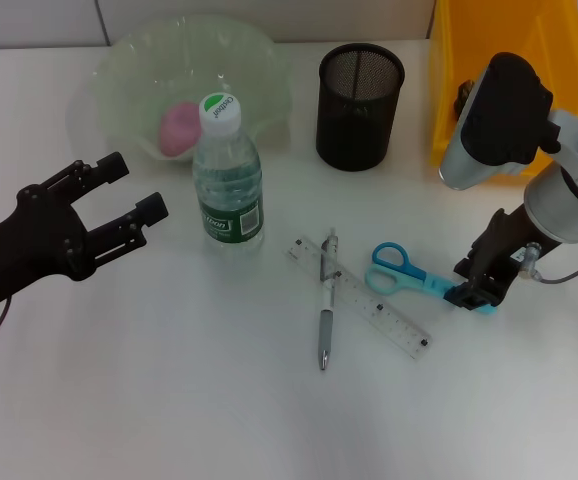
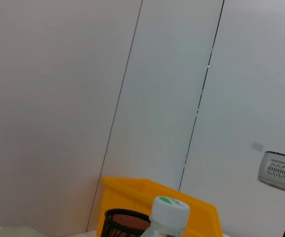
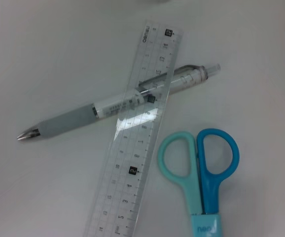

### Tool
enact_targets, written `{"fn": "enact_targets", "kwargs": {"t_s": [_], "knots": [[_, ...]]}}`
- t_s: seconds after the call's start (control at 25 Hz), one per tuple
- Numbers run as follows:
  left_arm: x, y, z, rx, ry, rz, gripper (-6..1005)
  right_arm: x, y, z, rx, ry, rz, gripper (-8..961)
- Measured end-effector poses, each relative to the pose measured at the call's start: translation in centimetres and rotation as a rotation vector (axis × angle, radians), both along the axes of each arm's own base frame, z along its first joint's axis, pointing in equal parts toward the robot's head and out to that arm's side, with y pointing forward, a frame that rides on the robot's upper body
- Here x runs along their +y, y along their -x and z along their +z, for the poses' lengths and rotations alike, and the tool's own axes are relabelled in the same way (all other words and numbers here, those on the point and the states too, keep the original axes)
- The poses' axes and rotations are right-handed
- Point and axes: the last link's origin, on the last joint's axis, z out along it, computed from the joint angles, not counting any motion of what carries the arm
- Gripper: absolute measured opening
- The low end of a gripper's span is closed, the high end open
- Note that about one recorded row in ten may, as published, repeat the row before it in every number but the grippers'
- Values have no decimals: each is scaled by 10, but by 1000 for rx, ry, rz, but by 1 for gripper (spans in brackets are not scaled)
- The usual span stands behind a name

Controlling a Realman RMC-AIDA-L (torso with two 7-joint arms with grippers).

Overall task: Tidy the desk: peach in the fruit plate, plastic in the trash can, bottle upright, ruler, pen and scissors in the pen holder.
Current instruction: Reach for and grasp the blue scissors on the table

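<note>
The scissors (image 1: 401, 268), with light and dark blue handles, lie on the white desk right of the clear ruler (image 1: 361, 297). The grey pen (image 1: 325, 312) lies under the ruler, crossing it. My right gripper (image 1: 477, 288) is down at the scissors' blade end; the right wrist view shows the scissors (image 3: 201, 168), ruler (image 3: 137, 143) and pen (image 3: 108, 109) close up. The water bottle (image 1: 229, 178) stands upright. A pink peach (image 1: 179, 128) sits in the pale green fruit plate (image 1: 119, 70). My left gripper (image 1: 137, 187) hovers open, left of the bottle. The plastic is out of view.
A black mesh pen holder (image 1: 360, 105) stands at the back, right of the plate. A yellow bin (image 1: 514, 60) is at the back right, behind my right arm. The left wrist view shows the bottle cap (image 2: 169, 210), the pen holder's rim (image 2: 125, 219) and the bin (image 2: 147, 190).
</note>
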Motion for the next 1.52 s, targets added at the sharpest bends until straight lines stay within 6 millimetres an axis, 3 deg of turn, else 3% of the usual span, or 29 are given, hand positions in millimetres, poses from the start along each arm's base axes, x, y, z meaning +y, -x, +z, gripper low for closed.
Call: {"fn": "enact_targets", "kwargs": {"t_s": [1.52], "knots": [[4,-1,-2,8,-5,0,799,-2,3,-9,-15,20,36,247]]}}
